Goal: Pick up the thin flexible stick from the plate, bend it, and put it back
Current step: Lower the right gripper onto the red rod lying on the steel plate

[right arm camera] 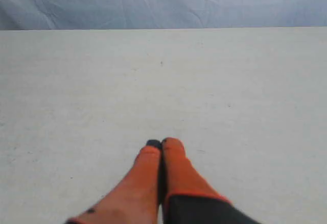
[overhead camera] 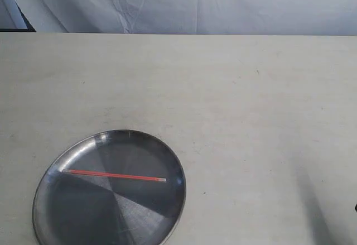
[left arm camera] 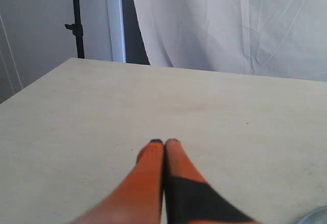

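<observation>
The thin flexible stick (overhead camera: 114,175), red-orange with a pale tip at its right end, lies straight across the round silver plate (overhead camera: 61,211) at the lower left of the exterior view. Neither arm shows in that view. My left gripper (left arm camera: 164,142) is shut with nothing between its orange fingers, held above bare table; a sliver of the plate's rim (left arm camera: 318,216) shows at the corner of the left wrist view. My right gripper (right arm camera: 161,143) is likewise shut and empty over bare table, away from the plate.
A pale wooden table (overhead camera: 234,105) fills the scene, backed by a white cloth curtain (overhead camera: 184,2). A black stand (left arm camera: 77,20) rises beyond the table's far corner in the left wrist view.
</observation>
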Available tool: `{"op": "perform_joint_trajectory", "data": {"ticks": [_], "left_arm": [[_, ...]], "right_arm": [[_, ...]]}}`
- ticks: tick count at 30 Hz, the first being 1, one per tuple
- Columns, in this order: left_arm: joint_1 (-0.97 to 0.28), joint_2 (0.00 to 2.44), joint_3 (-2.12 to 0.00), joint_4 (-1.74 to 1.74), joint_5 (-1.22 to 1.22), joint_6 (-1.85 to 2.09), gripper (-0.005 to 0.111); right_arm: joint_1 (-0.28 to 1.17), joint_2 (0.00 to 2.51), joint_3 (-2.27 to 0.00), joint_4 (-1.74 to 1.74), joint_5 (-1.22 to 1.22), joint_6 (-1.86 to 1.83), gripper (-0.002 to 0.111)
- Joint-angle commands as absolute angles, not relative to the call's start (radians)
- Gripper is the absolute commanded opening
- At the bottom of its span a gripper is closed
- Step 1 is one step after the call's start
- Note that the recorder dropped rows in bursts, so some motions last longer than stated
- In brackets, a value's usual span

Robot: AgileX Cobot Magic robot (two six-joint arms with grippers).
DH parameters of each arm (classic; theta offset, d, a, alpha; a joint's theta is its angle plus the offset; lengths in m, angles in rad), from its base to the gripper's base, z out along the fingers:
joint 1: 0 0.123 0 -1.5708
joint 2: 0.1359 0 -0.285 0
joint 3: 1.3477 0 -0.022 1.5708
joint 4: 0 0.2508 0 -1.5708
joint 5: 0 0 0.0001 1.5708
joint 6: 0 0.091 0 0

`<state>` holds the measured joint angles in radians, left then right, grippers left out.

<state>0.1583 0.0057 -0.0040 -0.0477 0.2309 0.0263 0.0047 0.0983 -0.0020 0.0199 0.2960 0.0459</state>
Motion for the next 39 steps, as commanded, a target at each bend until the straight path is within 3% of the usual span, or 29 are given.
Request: {"op": "perform_joint_trajectory", "data": {"ticks": [1, 9, 12, 15, 18, 26, 31, 35, 39], "left_arm": [[0.156, 0.000, 0.000, -0.048, 0.232, 0.027, 0.000], [0.156, 0.000, 0.000, -0.048, 0.232, 0.027, 0.000], [0.156, 0.000, 0.000, -0.048, 0.232, 0.027, 0.000], [0.158, 0.000, 0.000, -0.048, 0.232, 0.027, 0.000], [0.158, 0.000, 0.000, -0.048, 0.232, 0.027, 0.000], [0.158, 0.000, 0.000, -0.048, 0.232, 0.027, 0.000], [0.158, 0.000, 0.000, -0.048, 0.232, 0.027, 0.000], [0.158, 0.000, 0.000, -0.048, 0.232, 0.027, 0.000], [0.158, 0.000, 0.000, -0.048, 0.232, 0.027, 0.000]], "right_arm": [[0.000, 0.092, 0.000, 0.020, 0.289, 0.045, 0.000], [0.000, 0.092, 0.000, 0.042, 0.161, 0.080, 0.000], [0.001, 0.092, 0.000, 0.315, -0.043, 0.203, 0.000], [0.000, 0.092, 0.000, 0.734, -0.096, 0.495, 0.000], [0.001, 0.092, 0.000, 0.753, -0.093, 0.519, 0.000], [0.001, 0.175, -0.240, 0.392, 0.124, 0.480, 0.000], [0.001, 0.494, -0.558, 0.337, 0.515, 0.121, 0.000], [0.001, 0.794, -0.795, 0.445, 0.670, -0.246, 0.000], [0.001, 1.051, -0.962, 0.615, 0.707, -0.558, 0.017]]}}
